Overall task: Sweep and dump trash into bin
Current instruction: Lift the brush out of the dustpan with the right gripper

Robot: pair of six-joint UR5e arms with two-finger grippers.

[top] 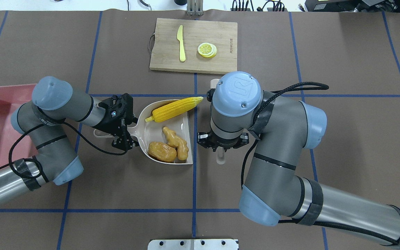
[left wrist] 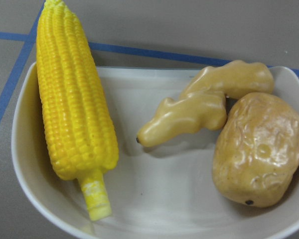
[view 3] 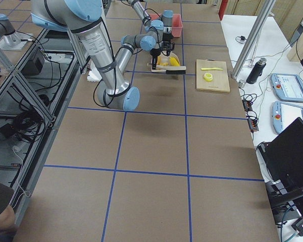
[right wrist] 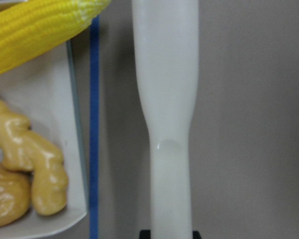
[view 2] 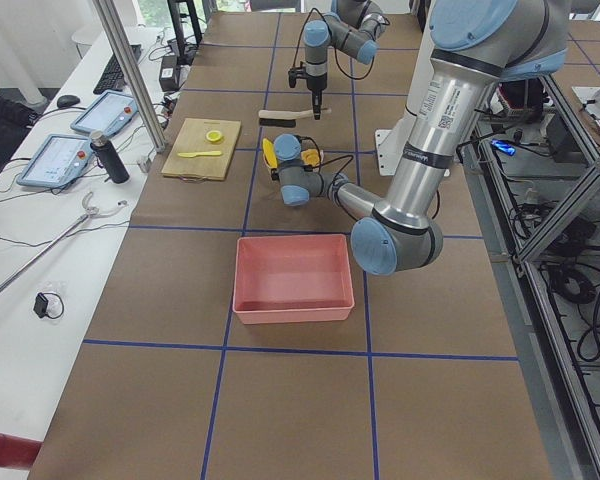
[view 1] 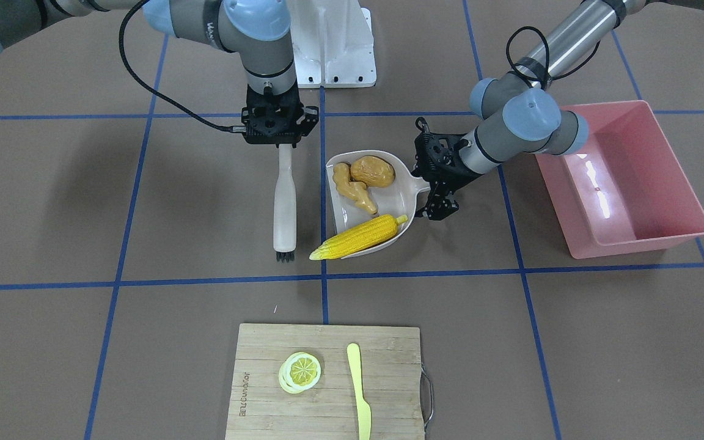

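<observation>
I judge sweeping done: corn cob [view 1: 358, 237], potato [view 1: 373, 171], ginger root [view 1: 352, 190] lie in the dustpan [view 1: 390, 200] my left gripper [view 1: 430, 189] clasps; right gripper [view 1: 283, 145] clasps the brush [view 1: 283, 201]. Next: carry level to bin [view 1: 633, 242].

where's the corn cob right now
In the overhead view the corn cob lies in the dustpan just left of centre, along its far wall beyond the ginger root, tip poking past the open mouth toward the brush.

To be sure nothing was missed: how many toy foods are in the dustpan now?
3. The corn lies along one side of the dustpan, its tip past the open edge; the ginger is in the middle; the potato is beside it. None seems hidden.
</observation>
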